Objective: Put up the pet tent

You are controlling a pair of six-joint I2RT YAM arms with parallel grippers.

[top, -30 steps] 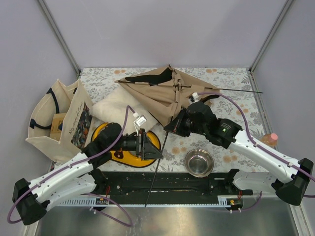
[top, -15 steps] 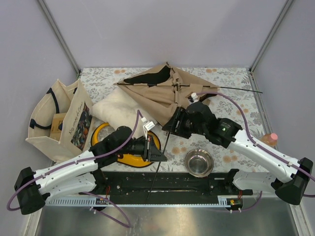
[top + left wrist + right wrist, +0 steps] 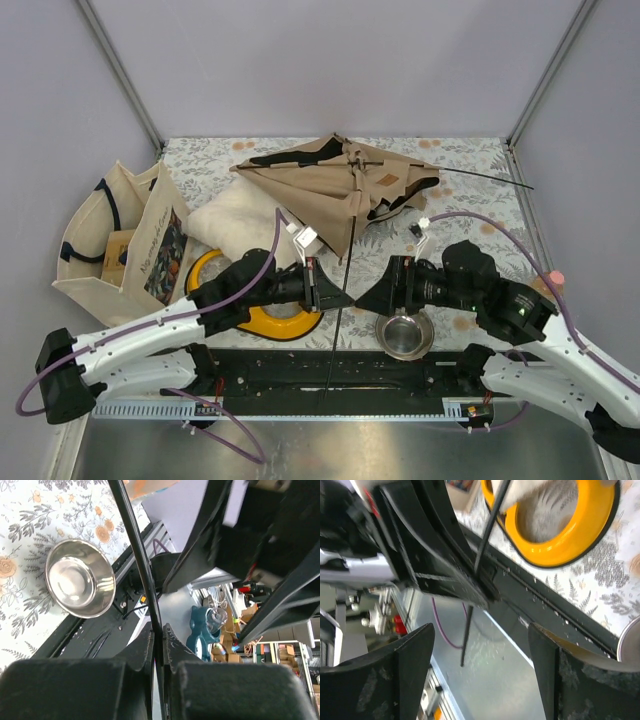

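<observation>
My left hand is clenched on a thin black pole of the pet tent. My right hand is released, fingers spread wide, just across the pole from it.

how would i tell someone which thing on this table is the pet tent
On the floral table, look along the far edge, at the middle. The pet tent is the crumpled tan canvas heap there, right of the white fluffy cushion. Only it has thin black poles sticking out and a small brown label patch.
</observation>
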